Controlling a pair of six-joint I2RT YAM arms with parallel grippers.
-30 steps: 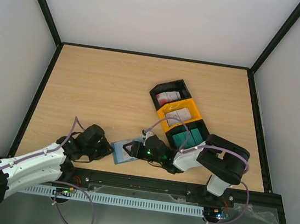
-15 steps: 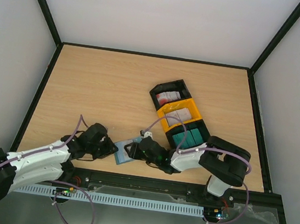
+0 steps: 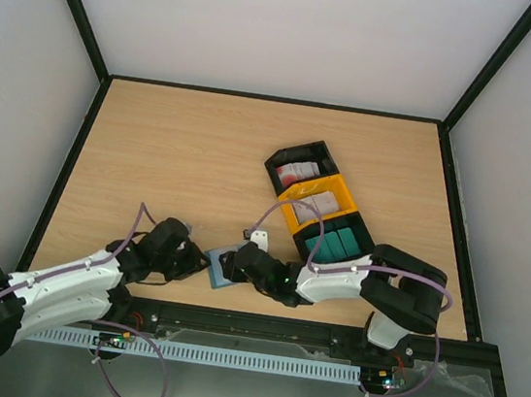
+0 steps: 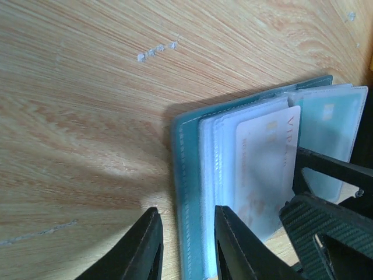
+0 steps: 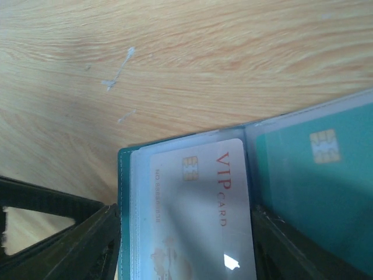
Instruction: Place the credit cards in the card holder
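The card holder (image 3: 220, 268) lies open near the table's front edge, teal outside with clear sleeves inside (image 5: 123, 175). A white credit card (image 5: 198, 204) printed "VIP CARD" in red sits in its left sleeve (image 4: 268, 169). A teal card (image 5: 315, 192) fills the right sleeve. My right gripper (image 5: 185, 233) is open, one finger on each side of the white card's sleeve. My left gripper (image 4: 186, 233) stands slightly open, straddling the holder's teal left edge (image 4: 189, 151). In the top view the left gripper (image 3: 200, 266) and right gripper (image 3: 239, 264) meet over the holder.
A three-bin tray stands right of centre. Its black bin (image 3: 280, 158) holds white-and-red cards, its yellow bin (image 3: 346, 195) holds pale cards and its other black bin (image 3: 362, 237) holds teal items. The table's front rail runs just in front of both grippers.
The right gripper has slid left over the holder and its jaws have widened. The left arm has edged slightly right toward the holder's edge.
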